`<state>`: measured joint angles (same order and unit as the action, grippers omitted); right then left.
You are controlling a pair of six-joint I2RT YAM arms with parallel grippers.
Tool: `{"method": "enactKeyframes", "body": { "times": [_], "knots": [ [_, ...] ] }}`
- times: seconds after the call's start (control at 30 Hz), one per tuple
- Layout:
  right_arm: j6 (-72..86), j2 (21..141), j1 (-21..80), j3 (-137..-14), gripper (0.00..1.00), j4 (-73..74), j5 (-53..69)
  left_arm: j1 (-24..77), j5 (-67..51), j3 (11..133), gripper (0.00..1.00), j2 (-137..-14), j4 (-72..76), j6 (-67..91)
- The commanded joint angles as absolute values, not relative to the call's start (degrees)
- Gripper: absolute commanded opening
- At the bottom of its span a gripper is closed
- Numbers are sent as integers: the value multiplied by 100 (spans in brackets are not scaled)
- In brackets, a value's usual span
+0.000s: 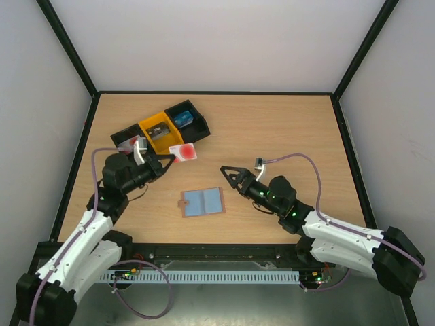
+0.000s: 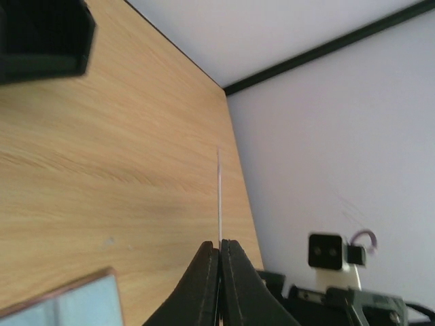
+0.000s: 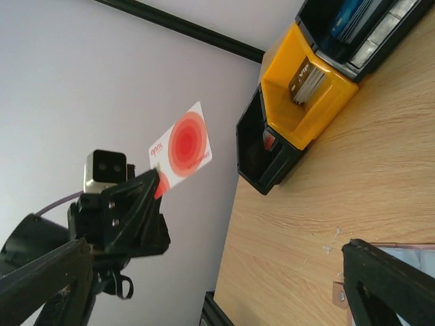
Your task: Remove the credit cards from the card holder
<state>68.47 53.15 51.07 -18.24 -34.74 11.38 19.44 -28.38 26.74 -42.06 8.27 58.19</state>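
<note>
Left gripper point(image 3: 159, 180) pinches white credit card point(image 3: 183, 145) (red rings, "opus" lettering).

Wooden table point(image 1: 285, 129), plain white walls point(image 1: 217, 41)

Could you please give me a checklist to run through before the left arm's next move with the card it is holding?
1. Grip: the left gripper is shut on the card: ok.
2. Clearance: the card is lifted clear of the card holder: ok.
3. Other arm: the right gripper is open and empty: ok.
4. The card holder lies open and flat: ok.
5. More cards left inside it: none seen.
6. Likely drop spot: the tray is close beside the held card: ok.
</note>
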Motion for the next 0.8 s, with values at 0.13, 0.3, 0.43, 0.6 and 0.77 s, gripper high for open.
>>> {"method": "enactKeyframes", "body": {
  "times": [0.13,0.3,0.43,0.6,0.77],
  "knots": [
    [6466,5068,5115,-1715,98,-3079,1065,447,-3813,3468,3,-4905,-550,4596],
    [6356,5002,5114,-1670,98,-2991,996,-515,-4000,3724,3,-5562,-1095,3930],
    [6282,5001,5112,-1677,98,-2967,947,-1273,-4095,3972,3,-6186,-1419,3509],
    [6159,5065,5109,-1777,98,-2924,880,-1748,-3896,4251,3,-6811,-1444,3360],
    [6001,5203,5107,-1978,98,-2794,904,-1798,-3353,4614,3,-7399,-1367,3372]
  ]
}}
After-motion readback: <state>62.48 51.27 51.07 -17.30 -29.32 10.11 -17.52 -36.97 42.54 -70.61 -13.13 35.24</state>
